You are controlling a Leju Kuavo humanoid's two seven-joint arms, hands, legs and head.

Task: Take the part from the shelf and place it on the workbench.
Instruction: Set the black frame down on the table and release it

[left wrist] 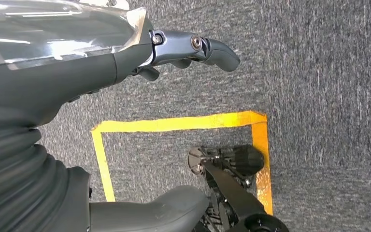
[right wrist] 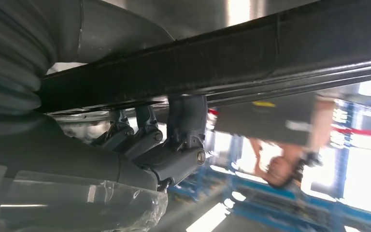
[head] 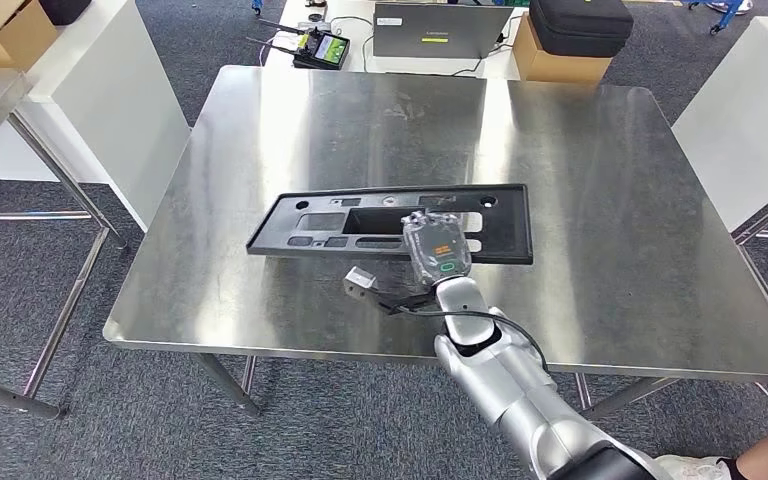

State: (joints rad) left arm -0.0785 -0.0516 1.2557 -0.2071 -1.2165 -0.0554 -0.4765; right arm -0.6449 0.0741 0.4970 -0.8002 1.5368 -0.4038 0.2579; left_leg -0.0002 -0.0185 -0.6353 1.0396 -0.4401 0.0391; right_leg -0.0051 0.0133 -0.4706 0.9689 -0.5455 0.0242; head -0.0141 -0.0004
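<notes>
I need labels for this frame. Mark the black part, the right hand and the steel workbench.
black part [head: 305,222]: head view, on its flat left end.
right hand [head: 437,250]: head view, on the back of the hand, at the part's near edge.
steel workbench [head: 630,250]: head view, on bare top right of the part.

No readable text, brand or number in any view. Laptop [head: 441,30] lid at the far table has a small logo mark, too small to read. Handheld device [head: 322,48] beside it shows a green screen, content illegible. Back of right hand [head: 437,247] carries an orange patch and a green ring symbol, no legible characters. Yellow label on part [right wrist: 265,58] in right wrist view, blurred
</notes>
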